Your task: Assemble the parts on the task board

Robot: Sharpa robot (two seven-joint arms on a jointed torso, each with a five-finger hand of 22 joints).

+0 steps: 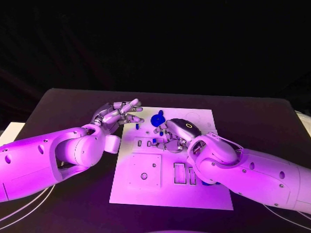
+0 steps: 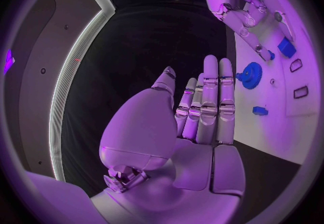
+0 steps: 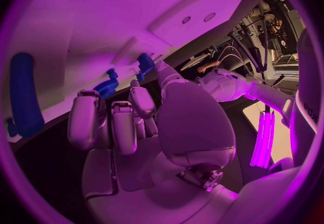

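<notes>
You've got the black table [image 1: 260, 121] carrying the white task board [image 1: 198, 194], which lies flat near the middle, long side running away from the robot. A pale flat object [image 1: 8, 133] sits at the table's left edge, well apart from the board; can't tell what it is.

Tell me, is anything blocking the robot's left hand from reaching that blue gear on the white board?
Nothing visible does. The left hand is open at the task board's edge, and bare board lies between its fingertips and the blue gear.
</notes>
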